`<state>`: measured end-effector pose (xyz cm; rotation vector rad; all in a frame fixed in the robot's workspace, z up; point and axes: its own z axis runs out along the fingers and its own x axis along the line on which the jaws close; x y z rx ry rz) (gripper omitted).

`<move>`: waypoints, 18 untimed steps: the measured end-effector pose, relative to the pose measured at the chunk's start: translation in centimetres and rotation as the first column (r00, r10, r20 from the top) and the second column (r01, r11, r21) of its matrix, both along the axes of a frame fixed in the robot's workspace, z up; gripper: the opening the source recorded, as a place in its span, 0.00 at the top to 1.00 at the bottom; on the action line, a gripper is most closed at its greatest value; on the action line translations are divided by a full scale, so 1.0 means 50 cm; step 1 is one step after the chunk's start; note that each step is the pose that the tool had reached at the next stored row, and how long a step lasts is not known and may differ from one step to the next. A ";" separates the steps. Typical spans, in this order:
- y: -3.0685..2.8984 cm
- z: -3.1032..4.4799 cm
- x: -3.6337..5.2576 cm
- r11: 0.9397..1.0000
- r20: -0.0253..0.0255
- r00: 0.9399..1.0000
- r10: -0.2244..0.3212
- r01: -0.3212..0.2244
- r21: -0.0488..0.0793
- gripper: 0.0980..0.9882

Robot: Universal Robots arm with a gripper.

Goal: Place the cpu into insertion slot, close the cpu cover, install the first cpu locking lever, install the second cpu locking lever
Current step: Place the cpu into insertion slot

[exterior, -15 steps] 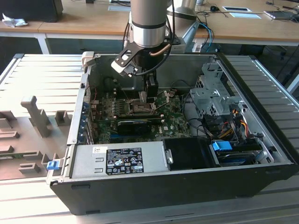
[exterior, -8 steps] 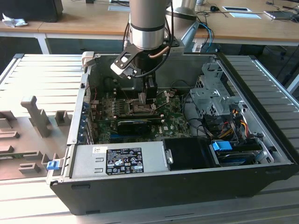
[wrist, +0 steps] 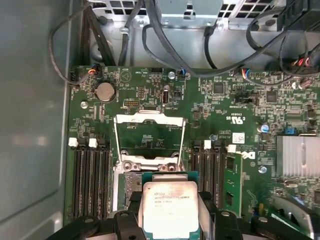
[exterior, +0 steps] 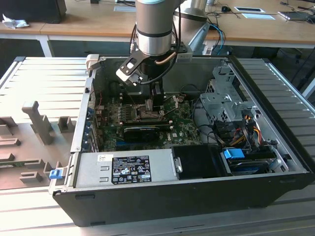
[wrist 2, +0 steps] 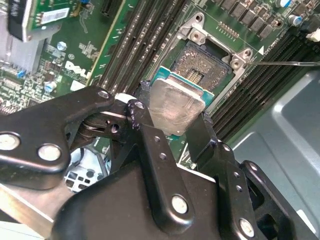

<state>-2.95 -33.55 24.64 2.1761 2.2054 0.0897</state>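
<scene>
Cpu [wrist 2: 175, 102] in hand [wrist 2: 172, 117] over insertion slot [wrist 2: 207, 65] (cpu cover [wrist: 150, 118] open).

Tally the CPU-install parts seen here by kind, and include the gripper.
cpu: 1
insertion slot: 1
cpu cover, standing open: 1
gripper, jaws shut on the cpu: 1
Total: 4

Top centre of the exterior view: silver-grey cylindrical arm [exterior: 154, 22] with a black band [exterior: 154, 33], copper-coloured cable [exterior: 169, 57]; in the second wrist view, matte black gripper [wrist 2: 175, 107] with silver screws [wrist 2: 49, 151].
</scene>
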 end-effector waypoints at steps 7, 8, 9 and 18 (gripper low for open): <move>0.022 -0.019 -0.007 1.000 0.004 1.000 -0.017 0.017 0.000 0.52; 0.023 -0.022 -0.012 1.000 0.007 1.000 -0.017 0.017 0.000 0.52; 0.023 -0.024 -0.016 1.000 0.009 1.000 -0.017 0.017 0.000 0.52; 0.025 -0.040 -0.025 1.000 0.012 1.000 -0.017 0.017 -0.012 0.52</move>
